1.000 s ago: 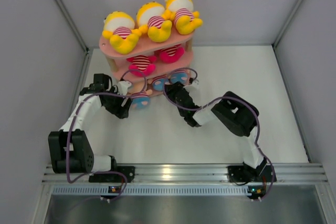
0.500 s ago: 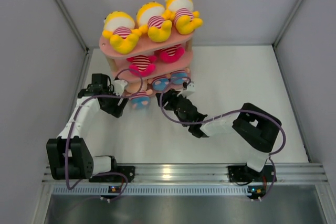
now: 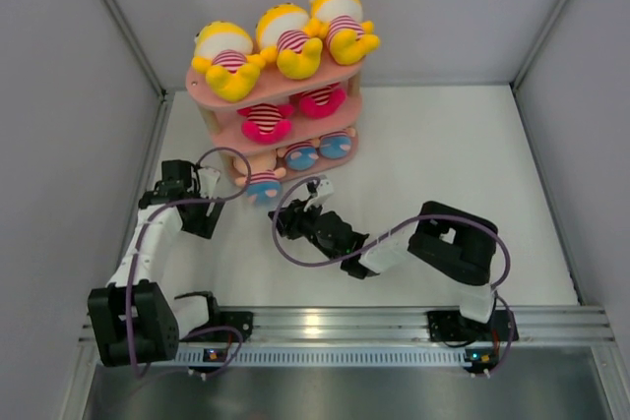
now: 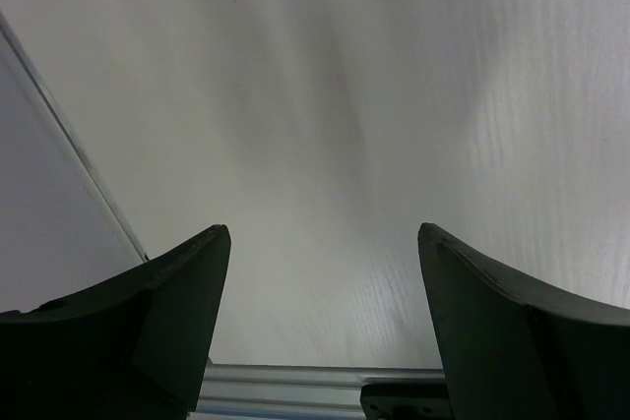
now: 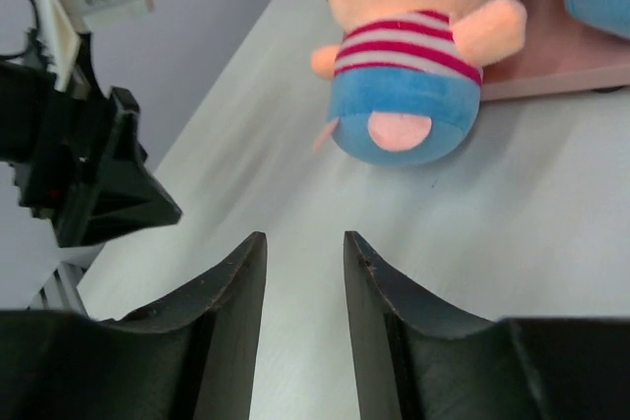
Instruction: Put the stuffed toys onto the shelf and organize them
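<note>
The pink shelf (image 3: 207, 86) stands at the back of the table. Three yellow stuffed toys (image 3: 281, 36) lie along its top board. Two striped toys with red bottoms (image 3: 266, 121) lie on the middle board, and two blue bottoms (image 3: 317, 151) show on the lowest. A peach-headed doll with a blue bottom (image 3: 262, 187) (image 5: 404, 95) hangs over the lowest board's front left edge. My right gripper (image 3: 282, 220) (image 5: 305, 243) hangs above the table just short of that doll, narrowly open and empty. My left gripper (image 3: 204, 221) (image 4: 323, 243) is left of the doll, wide open and empty.
Grey walls close in the table on the left, back and right. An aluminium rail (image 3: 335, 322) runs along the near edge, and a piece of rail (image 4: 295, 381) shows past my left fingers. In the right wrist view the left gripper (image 5: 89, 174) stands close on the left.
My right arm has drawn back from the shelf toward the near left, and its jaws have narrowed. My left arm has pulled away from the blue-bottomed doll to the left.
</note>
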Controlling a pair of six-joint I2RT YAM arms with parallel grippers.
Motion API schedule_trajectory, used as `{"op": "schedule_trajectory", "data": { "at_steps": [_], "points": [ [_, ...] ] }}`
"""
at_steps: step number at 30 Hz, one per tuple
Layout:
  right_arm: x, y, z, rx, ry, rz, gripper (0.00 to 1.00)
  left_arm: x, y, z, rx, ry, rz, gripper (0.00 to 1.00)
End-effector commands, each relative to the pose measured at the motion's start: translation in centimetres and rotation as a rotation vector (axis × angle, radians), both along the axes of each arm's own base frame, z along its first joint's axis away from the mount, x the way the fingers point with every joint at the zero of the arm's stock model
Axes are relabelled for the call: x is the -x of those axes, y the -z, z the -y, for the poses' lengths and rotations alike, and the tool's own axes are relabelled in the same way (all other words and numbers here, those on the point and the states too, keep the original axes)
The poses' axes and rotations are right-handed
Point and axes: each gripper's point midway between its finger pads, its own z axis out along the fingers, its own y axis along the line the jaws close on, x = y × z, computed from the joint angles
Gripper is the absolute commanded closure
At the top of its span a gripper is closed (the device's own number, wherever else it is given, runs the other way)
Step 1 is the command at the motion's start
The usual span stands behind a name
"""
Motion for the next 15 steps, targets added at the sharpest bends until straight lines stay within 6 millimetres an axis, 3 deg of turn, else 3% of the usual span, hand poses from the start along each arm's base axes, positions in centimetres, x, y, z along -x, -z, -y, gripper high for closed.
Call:
{"op": "schedule_trajectory", "data": {
  "at_steps": [1,4,8,11,15],
  "points": [
    [-0.6,-1.8,-1.9,-0.107,0.016,-0.009,0.66,-1.3,-1.3,-1.2,-0.014,-0.053,0.082,0.17],
    [-2.1,1.0,-2.5,-0.105,0.064,-0.063,0.72,-1.8,-1.7,-1.2,-0.008,-0.057,0.094,0.17],
    [-4.4,2.4,-3.0,-0.174,0.083,-0.148,0.75,-2.0,-2.0,-1.1,-0.001,-0.053,0.102,0.17],
    [-6.0,3.1,-3.1,-0.172,0.1,-0.173,0.75,-2.3,-2.2,-1.2,-0.005,-0.046,0.106,0.17],
    [-7.2,2.4,-3.7,-0.161,0.105,-0.148,0.75,-2.6,-2.3,-1.1,0.004,-0.043,0.104,0.17]
  ]
}}
